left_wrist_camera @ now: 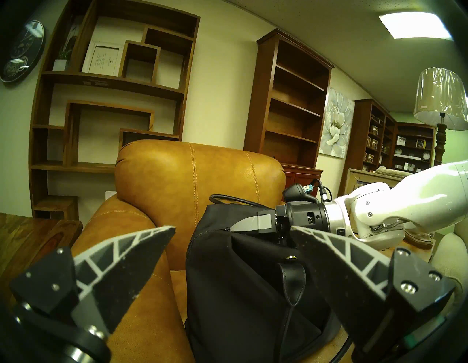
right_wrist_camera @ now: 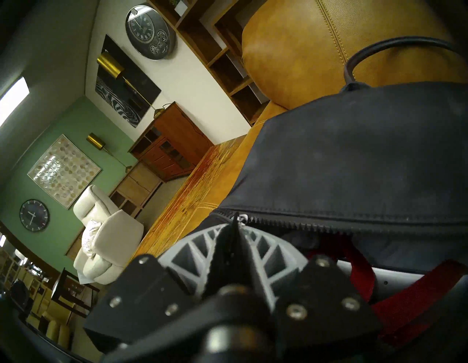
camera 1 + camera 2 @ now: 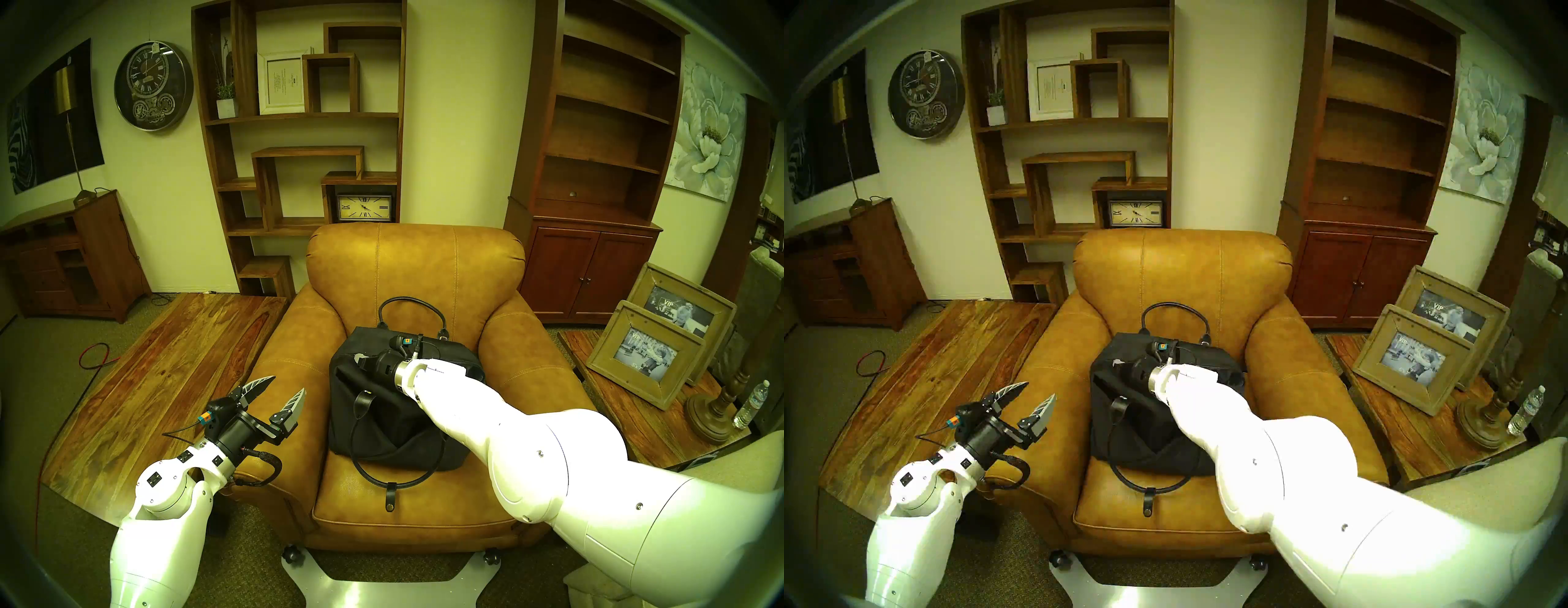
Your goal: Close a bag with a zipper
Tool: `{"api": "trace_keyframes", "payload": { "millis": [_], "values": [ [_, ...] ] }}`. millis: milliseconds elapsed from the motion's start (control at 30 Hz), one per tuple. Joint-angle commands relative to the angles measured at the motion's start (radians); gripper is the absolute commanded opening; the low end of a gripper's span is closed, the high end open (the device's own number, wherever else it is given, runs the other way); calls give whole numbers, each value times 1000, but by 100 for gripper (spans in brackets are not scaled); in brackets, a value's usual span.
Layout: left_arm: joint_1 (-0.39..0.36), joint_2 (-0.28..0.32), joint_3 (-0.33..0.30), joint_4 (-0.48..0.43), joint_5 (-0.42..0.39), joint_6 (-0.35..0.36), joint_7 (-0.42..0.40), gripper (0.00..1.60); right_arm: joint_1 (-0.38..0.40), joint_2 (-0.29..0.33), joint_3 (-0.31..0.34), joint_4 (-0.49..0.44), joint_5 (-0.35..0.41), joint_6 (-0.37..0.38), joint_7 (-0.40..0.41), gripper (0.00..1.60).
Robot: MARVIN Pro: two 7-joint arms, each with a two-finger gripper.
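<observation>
The black fabric bag (image 3: 382,420) (image 3: 1140,424) (image 1: 240,291) stands on the seat of a tan leather armchair (image 3: 415,271). One handle (image 3: 409,301) loops up at the back and the other (image 3: 382,475) lies on the seat in front. In the right wrist view the zipper (image 2: 329,224) runs along the bag (image 2: 354,157) top, its teeth apart and a red strap showing below. My right gripper (image 3: 358,358) (image 3: 1119,363) (image 2: 235,225) is at the bag's left end, shut on the zipper pull (image 2: 241,218). My left gripper (image 3: 275,390) (image 3: 1034,392) (image 1: 233,227) hangs open over the left armrest, holding nothing.
A low wooden table (image 3: 169,361) lies left of the chair. To the right, a side table (image 3: 615,407) holds picture frames (image 3: 645,352), a lamp base (image 3: 712,412) and a water bottle (image 3: 753,403). Shelving units stand behind.
</observation>
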Motion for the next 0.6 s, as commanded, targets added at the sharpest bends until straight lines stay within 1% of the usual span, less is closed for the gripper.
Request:
{"api": "trace_keyframes", "payload": {
  "millis": [0, 33, 67, 100, 133, 167, 333, 367, 567],
  "values": [
    [-1, -1, -2, -26, -2, 2, 1, 160, 13, -14, -3, -9, -2, -7, 10, 15],
    [-1, -1, -2, -26, -2, 2, 1, 160, 12, -14, -3, -9, -2, -7, 10, 15],
    [-2, -1, -2, -26, -2, 2, 1, 160, 17, -14, -27, -11, -27, -8, -2, 15],
    [-2, -1, -2, -26, -2, 2, 1, 160, 17, -15, -27, -11, -27, -7, -2, 0],
    [-2, -1, -2, -26, -2, 2, 1, 160, 18, -16, -27, -11, -27, -7, -2, 0],
    [-2, -1, -2, -25, -2, 1, 0, 160, 23, -16, -57, -14, -57, -13, -17, 0],
    [-2, -1, -2, -25, -2, 1, 0, 160, 24, -16, -58, -21, -66, -15, -29, 0],
    [-2, -1, -2, -25, -2, 1, 0, 160, 27, -11, -69, -27, -80, -15, -24, 0],
    [-2, -2, -2, -25, -1, 1, -1, 160, 29, 6, -71, -42, -92, -5, -24, 0]
  ]
}}
